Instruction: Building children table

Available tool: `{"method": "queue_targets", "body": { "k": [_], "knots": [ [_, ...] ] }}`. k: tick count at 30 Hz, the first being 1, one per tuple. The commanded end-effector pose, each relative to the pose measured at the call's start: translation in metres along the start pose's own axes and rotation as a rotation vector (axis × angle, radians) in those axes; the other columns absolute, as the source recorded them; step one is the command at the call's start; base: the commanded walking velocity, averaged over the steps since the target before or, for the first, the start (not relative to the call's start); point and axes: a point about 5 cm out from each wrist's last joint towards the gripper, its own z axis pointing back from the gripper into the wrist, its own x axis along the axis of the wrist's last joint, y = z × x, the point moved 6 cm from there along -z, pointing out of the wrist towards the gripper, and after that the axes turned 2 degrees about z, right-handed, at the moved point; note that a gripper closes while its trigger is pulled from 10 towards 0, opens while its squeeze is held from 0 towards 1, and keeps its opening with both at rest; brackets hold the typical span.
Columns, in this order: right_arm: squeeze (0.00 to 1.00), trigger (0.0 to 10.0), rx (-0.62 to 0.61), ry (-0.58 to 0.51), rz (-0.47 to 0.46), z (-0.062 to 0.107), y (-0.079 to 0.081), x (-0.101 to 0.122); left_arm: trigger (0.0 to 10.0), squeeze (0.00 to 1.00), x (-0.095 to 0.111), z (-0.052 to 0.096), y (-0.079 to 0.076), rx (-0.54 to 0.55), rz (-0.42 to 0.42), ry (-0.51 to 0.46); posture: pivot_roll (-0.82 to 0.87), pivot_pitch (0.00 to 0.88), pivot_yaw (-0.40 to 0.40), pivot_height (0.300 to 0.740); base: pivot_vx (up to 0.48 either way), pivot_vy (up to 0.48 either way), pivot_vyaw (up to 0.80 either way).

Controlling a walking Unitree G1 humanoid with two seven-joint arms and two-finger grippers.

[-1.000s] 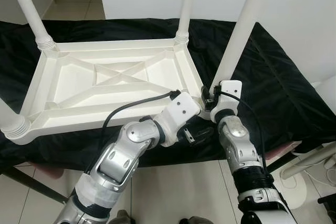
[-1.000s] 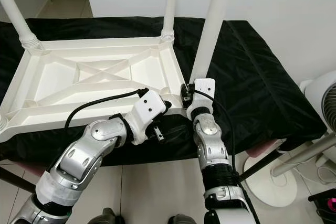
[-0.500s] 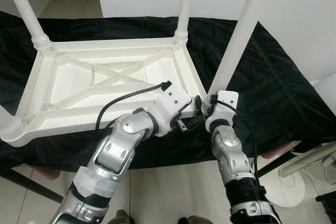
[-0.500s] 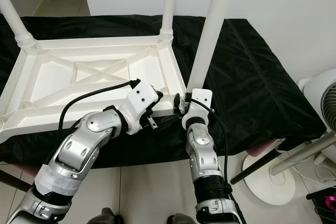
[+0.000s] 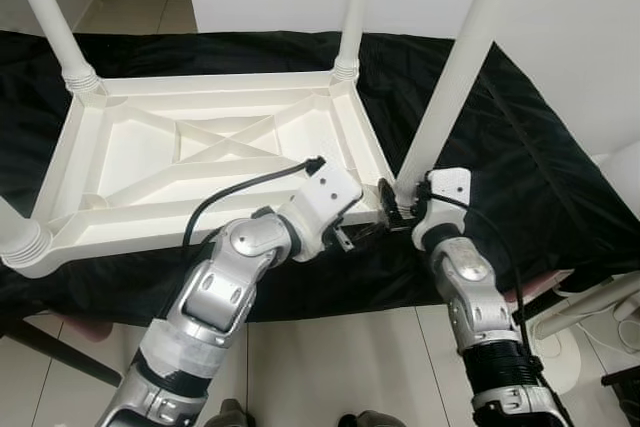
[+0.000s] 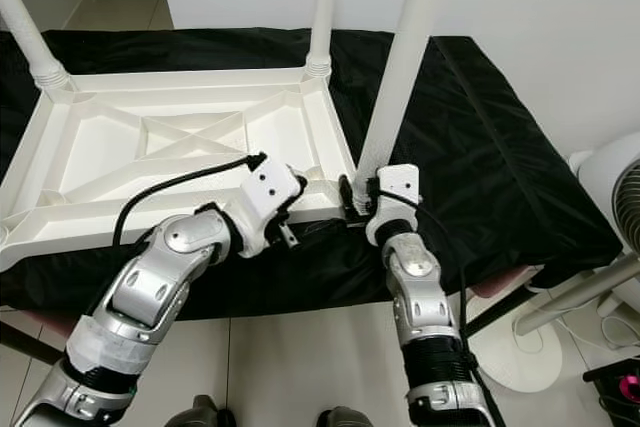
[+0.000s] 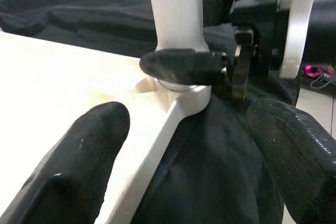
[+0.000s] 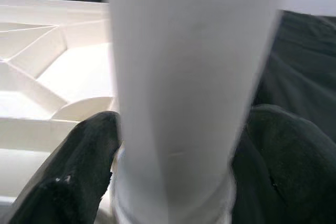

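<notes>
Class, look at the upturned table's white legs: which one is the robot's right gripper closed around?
The leg at the table's near right corner. The right gripper clasps its base, with a black finger on each side; the other legs stand ungripped.

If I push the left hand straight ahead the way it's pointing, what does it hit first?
Most likely the table's corner socket at the foot of the white leg, where a right hand finger already wraps it. The left hand is open; depth is unclear.
</notes>
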Motion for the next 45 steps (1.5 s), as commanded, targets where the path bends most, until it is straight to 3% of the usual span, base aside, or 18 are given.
{"method": "queue_targets", "body": {
  "k": [1,7,12,14,16,17,18,19,21,22,28,29,40,45],
  "knots": [
    [0.0,10.0,0.046,-0.01,0.003,-0.002,0.001,0.001,10.0,0.0,-0.003,0.003,0.02,0.181,-0.002,0.0,-0.08,0.02,-0.038,0.74,0.0,0.0,0.0],
    [0.0,10.0,0.176,-0.008,0.036,-0.007,0.006,0.001,10.0,0.0,-0.005,0.001,0.02,0.171,-0.032,0.006,-0.06,0.016,-0.038,0.74,0.0,0.0,0.0],
    [0.0,10.0,0.301,-0.002,0.08,-0.01,0.002,0.001,10.0,0.0,-0.008,0.002,0.013,0.1,-0.031,0.016,-0.07,0.023,-0.034,0.74,0.0,0.0,0.0],
    [0.0,10.0,0.368,0.008,0.116,-0.012,0.003,0.001,10.0,0.0,-0.011,0.003,0.004,0.031,0.001,0.018,-0.07,0.016,-0.032,0.74,0.0,0.0,0.0],
    [0.0,10.0,0.368,0.008,0.116,-0.012,0.003,0.001,10.0,0.0,-0.011,0.003,0.004,0.031,0.001,0.018,-0.07,0.016,-0.032,0.74,0.0,0.0,0.0],
    [0.0,8.2,0.392,0.012,0.13,-0.014,0.002,0.001,10.0,0.0,-0.012,0.003,-0.002,-0.006,0.02,0.02,-0.07,0.009,-0.028,0.74,0.0,0.0,0.0],
    [0.0,8.2,0.392,0.012,0.13,-0.014,0.002,0.001,10.0,0.0,-0.012,0.003,-0.002,-0.006,0.02,0.02,-0.07,0.009,-0.028,0.74,0.0,0.0,0.0],
    [0.0,2.2,0.43,0.022,0.146,-0.016,0.002,0.0,10.0,0.0,-0.013,0.006,-0.018,-0.095,0.035,0.027,-0.05,0.007,-0.032,0.74,0.0,0.0,0.0],
    [0.0,2.2,0.43,0.022,0.146,-0.016,0.002,0.0,10.0,0.0,-0.013,0.006,-0.018,-0.095,0.035,0.027,-0.05,0.007,-0.032,0.74,0.0,0.0,0.0],
    [0.0,0.0,0.444,0.035,0.145,-0.017,0.003,-0.003,10.0,0.0,-0.017,0.007,-0.023,-0.121,0.041,0.042,-0.05,0.005,-0.03,0.74,0.0,0.0,0.0],
    [0.0,0.0,0.465,0.075,0.13,-0.014,0.003,-0.015,10.0,0.0,-0.025,0.005,-0.028,-0.13,0.053,0.079,-0.05,0.009,-0.026,0.74,0.0,0.0,0.0],
    [0.0,10.0,0.442,0.094,0.094,-0.012,0.0,-0.022,10.0,0.0,-0.027,0.003,-0.029,-0.115,0.037,0.08,-0.06,0.009,-0.025,0.74,0.0,0.0,0.0],
    [0.0,10.0,0.333,0.036,-0.003,-0.007,0.003,-0.025,10.0,0.0,-0.033,-0.006,-0.01,0.052,0.057,0.047,-0.09,0.017,-0.01,0.74,0.0,0.0,0.0],
    [0.0,10.0,0.266,0.003,-0.025,-0.005,0.002,-0.021,10.0,0.0,-0.03,-0.006,-0.01,0.062,0.063,0.003,-0.09,0.018,-0.009,0.74,0.0,0.0,0.0]
  ]
}}
